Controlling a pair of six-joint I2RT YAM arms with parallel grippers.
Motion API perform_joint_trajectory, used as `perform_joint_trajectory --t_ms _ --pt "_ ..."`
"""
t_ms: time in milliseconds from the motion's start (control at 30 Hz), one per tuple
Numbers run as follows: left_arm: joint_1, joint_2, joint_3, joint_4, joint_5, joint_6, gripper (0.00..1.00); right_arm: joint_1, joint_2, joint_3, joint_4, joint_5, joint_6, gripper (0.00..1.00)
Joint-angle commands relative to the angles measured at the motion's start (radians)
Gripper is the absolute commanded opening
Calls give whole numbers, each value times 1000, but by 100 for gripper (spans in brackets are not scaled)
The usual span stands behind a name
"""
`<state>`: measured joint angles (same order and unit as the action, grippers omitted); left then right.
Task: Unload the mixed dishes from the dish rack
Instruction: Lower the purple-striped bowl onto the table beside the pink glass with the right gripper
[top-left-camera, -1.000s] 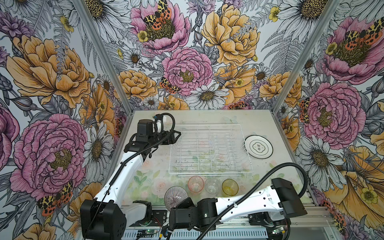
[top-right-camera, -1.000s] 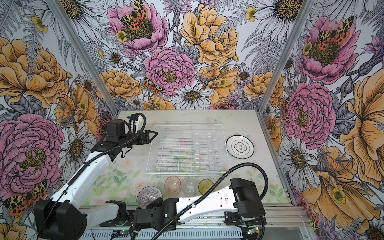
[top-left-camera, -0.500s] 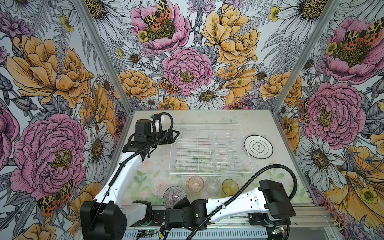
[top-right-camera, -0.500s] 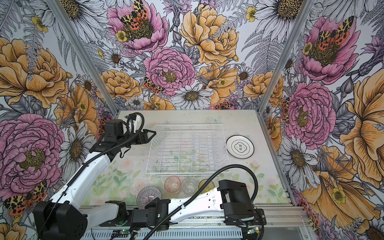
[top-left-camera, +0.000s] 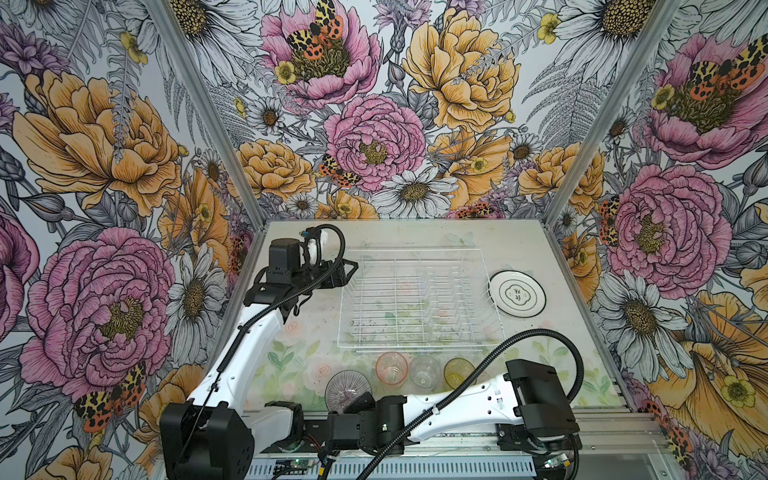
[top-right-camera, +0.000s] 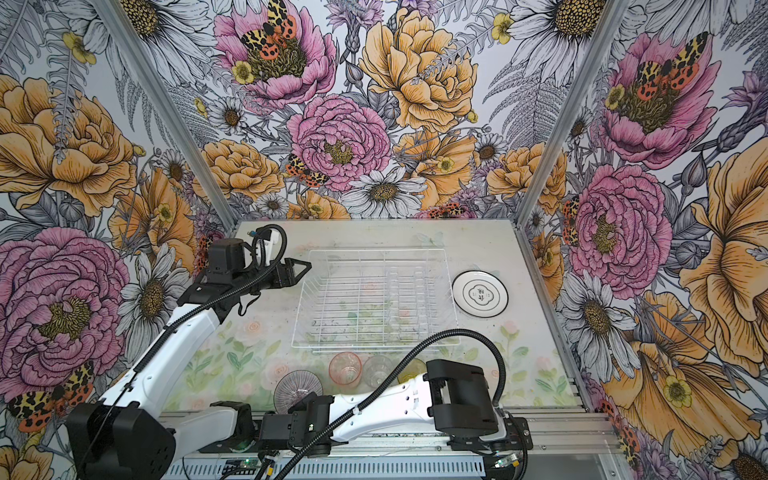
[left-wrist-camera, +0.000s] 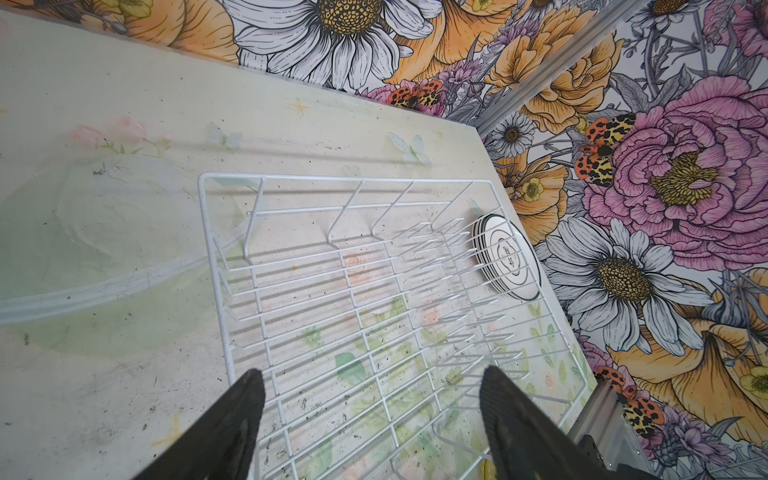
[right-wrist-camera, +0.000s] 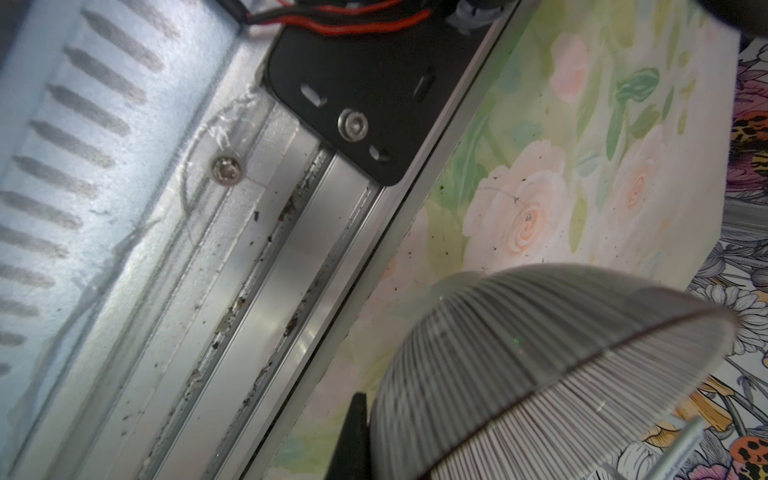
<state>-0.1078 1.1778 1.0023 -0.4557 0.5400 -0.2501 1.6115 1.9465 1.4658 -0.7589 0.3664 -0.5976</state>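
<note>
Right fingers (right-wrist-camera: 354, 440): clenched on the wall of the striped bowl (top-left-camera: 343, 384), near the desk's (top-left-camera: 291, 357) front edge.
Row behind: pink tumbler (top-left-camera: 391, 368), clear tumbler (top-left-camera: 424, 370), amber tumbler (top-left-camera: 457, 370).
Dish rack (top-left-camera: 415, 346): mid-desk.
Plates (top-left-camera: 516, 293): stacked just right of the rack.
Left fingers (left-wrist-camera: 232, 424): spread, empty, over the rack's far-left corner.
</note>
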Motion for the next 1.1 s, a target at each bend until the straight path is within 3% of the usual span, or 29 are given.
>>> perform_joint_trajectory --t_ms 0,1067 --pt "9 -11 -7 27 25 20 83 -9 19 39 26 58 -25 0" --pt "14 45 -13 72 57 19 83 -54 91 85 -68 77 -43 0"
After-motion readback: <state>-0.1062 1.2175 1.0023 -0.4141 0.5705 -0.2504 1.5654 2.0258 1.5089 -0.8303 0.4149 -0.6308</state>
